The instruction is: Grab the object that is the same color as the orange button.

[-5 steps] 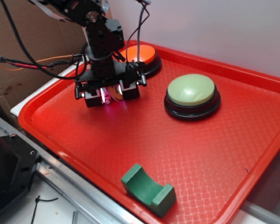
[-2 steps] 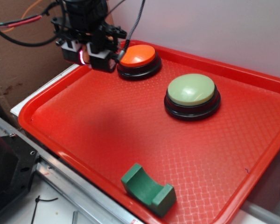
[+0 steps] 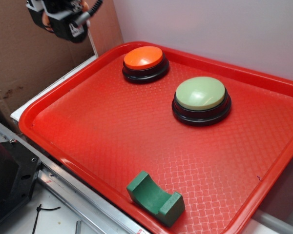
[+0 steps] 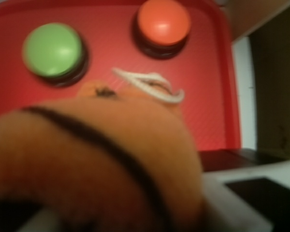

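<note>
White wall behind, brown cardboard at nine o'clock, and a red textured tray (image 3: pixel 112 141) fills the bench. On the tray, the orange button (image 3: pixel 144 58) sits up at twelve o'clock, the pale green button (image 3: pixel 201 93) just toward three o'clock of it, and a green notched block (image 3: pixel 155 199) lies alone down at six o'clock near the front rim.

Up in the eleven o'clock corner of the exterior view, the hand (image 3: pixel 58 19) hangs high, off past the tray's left edge, well apart from everything on it. An orange sliver peeks out at its left side. The fingertips are in view there, but how wide they stand I cannot tell from that view.

The wrist view settles it: the plush tiger (image 4: pixel 96 159) fills the lower half, right up against the lens, orange fur with black stripes, a whitish cord loop (image 4: pixel 150 84) dangling off it. It sits in the hand's grip, as I judge it, clear of the tray, with both buttons far below.

Handling: this looks light, soft and squashy. Fabric should give the pads decent friction, nothing fragile here. Best held across the fat of the body; the cord or a limb would let it swing. The risk is fur compressing and the toy creeping out.
</note>
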Controlling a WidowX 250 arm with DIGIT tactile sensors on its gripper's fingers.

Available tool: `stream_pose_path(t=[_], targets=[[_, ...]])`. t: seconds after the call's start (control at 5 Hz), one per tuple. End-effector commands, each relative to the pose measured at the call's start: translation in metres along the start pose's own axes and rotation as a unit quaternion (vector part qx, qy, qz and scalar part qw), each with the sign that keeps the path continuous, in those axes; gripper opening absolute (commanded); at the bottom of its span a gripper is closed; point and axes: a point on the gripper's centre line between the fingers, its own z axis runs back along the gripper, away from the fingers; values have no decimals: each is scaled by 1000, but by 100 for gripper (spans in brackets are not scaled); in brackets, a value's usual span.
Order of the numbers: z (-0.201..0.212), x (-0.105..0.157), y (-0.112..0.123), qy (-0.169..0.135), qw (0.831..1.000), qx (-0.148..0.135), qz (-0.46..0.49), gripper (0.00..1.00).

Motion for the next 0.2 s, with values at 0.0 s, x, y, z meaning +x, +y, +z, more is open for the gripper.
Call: stream_pose_path(t=[0.0], targets=[[1, 17, 20, 17, 999, 8, 48, 0]])
